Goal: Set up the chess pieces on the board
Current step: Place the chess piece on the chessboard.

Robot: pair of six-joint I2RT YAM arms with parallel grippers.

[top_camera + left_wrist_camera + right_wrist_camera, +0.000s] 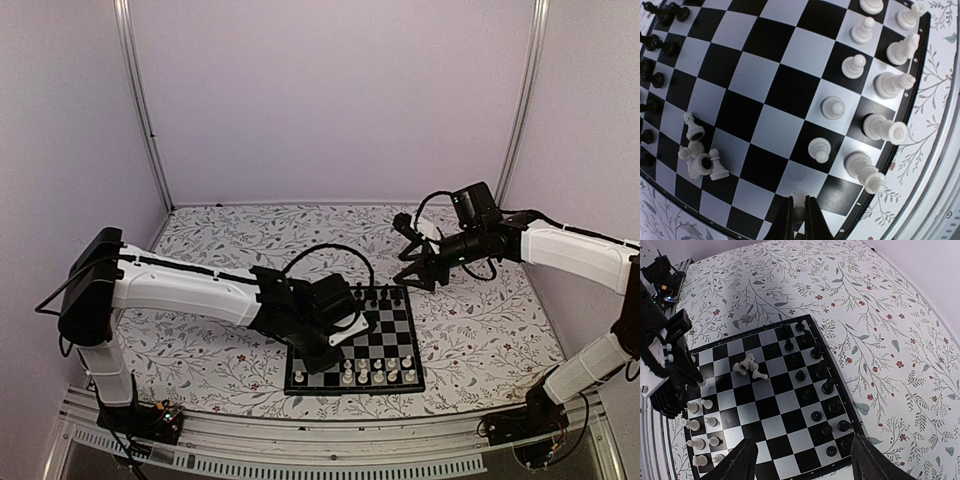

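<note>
Your left end effector point(799, 206) is clenched on a white piece point(800, 199): seat it upright mid-square on the board point(765, 135) before letting go; the right end effector point(805, 460) hangs released

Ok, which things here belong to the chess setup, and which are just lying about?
Part of the job: board; standing white pieces; black pieces; heap of tipped white pieces; one white piece held in the left gripper; open right gripper.

Just there: floral table cover; looping cable; metal frame posts.
</note>
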